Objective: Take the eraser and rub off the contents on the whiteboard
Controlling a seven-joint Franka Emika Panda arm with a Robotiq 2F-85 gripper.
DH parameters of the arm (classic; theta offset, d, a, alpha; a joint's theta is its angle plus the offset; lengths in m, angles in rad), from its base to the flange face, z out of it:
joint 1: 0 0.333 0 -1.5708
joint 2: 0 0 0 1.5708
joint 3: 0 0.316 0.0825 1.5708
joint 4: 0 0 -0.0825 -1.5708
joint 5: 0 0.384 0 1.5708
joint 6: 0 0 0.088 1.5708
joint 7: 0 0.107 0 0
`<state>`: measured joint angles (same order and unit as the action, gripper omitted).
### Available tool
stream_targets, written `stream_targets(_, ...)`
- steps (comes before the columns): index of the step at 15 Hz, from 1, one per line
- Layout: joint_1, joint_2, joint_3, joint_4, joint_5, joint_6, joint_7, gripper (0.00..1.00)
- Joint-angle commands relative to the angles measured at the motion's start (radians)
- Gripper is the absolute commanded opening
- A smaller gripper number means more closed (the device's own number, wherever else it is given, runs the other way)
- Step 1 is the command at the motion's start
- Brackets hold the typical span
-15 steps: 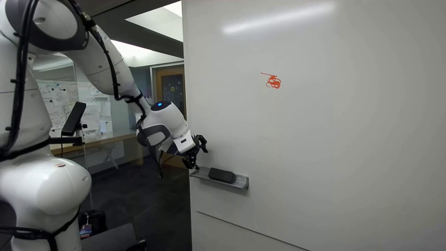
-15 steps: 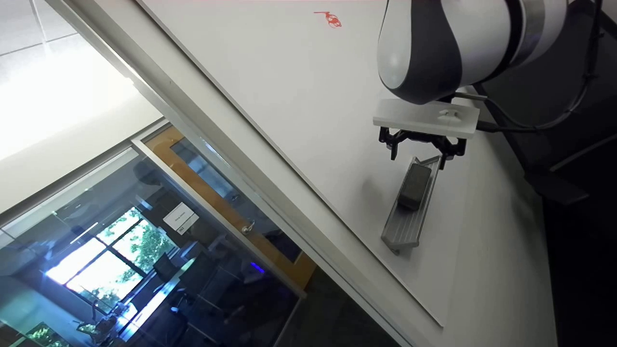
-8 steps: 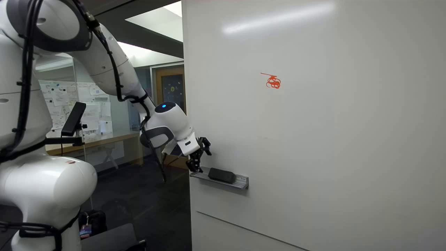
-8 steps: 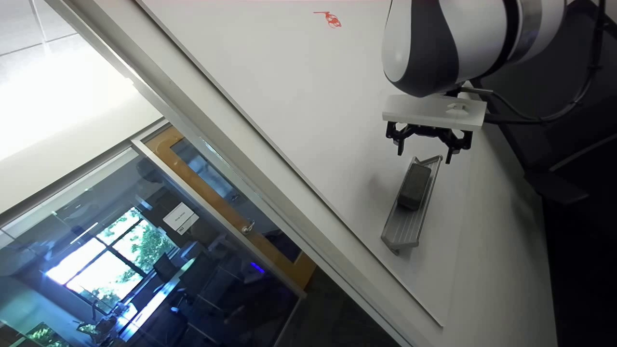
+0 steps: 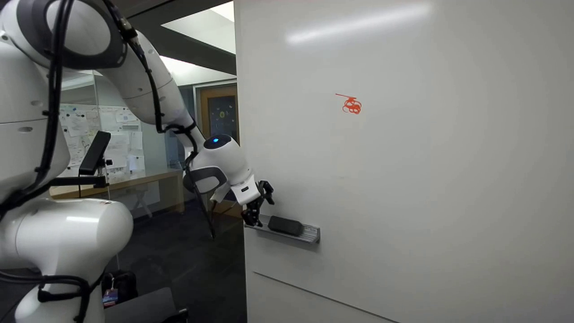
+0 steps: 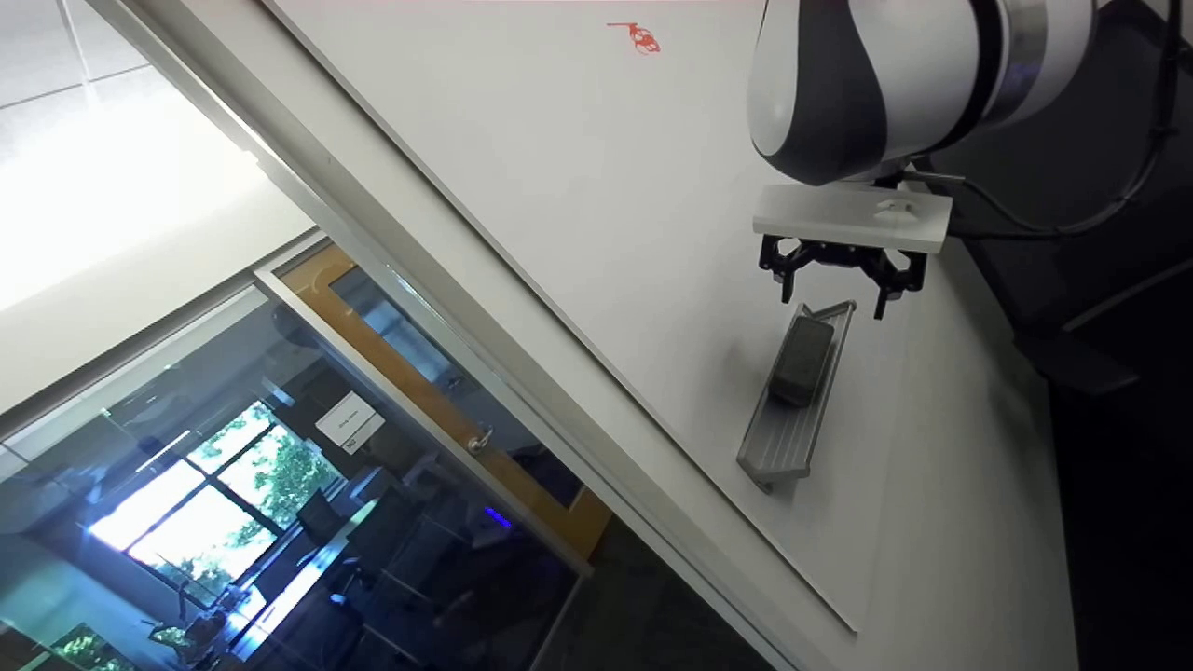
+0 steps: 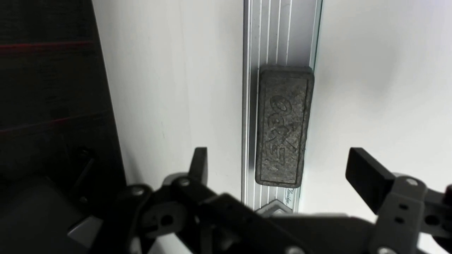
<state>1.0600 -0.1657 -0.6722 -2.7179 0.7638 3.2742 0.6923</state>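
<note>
A dark, near-black eraser [image 5: 285,225] lies on the grey tray ledge [image 5: 310,233] of the whiteboard [image 5: 426,179]. My gripper [image 6: 832,308] stands open just above the ledge in both exterior views, apart from the eraser. In the wrist view the eraser [image 7: 284,130] shows its embossed top, lengthwise along the tray ledge [image 7: 296,31]. My open gripper [image 7: 278,155] has one finger on either side of the eraser's near end, with gaps on both sides. Well above the ledge, the contents, a red scribble [image 5: 352,106], mark the board; the wrist view does not show them.
A thin seam [image 5: 323,296] crosses the board below the ledge. The board's edge [image 5: 240,179] is close beside the ledge, with dark floor [image 5: 197,260] beyond. A wooden door [image 6: 438,391] and a glass wall stand past that edge.
My gripper has shifted to the right in both exterior views and now overlaps the ledge's end in an exterior view. It stays open. The eraser, the ledge and the red scribble have not moved.
</note>
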Motion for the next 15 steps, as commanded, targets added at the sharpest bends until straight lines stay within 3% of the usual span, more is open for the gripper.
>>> stream_targets(1,0.143,-0.037,-0.150,-0.016,-0.011,0.037,-0.017,1.00)
stream_targets(5,0.283,-0.044,-0.306,-0.018,-0.036,0.054,-0.012,1.00)
stream_targets(9,0.356,-0.076,-0.387,-0.044,-0.086,0.078,-0.030,1.00)
stream_targets(11,0.357,-0.102,-0.397,-0.056,-0.137,0.068,-0.059,1.00)
stream_targets(15,0.293,-0.119,-0.360,-0.063,-0.247,-0.003,-0.163,1.00)
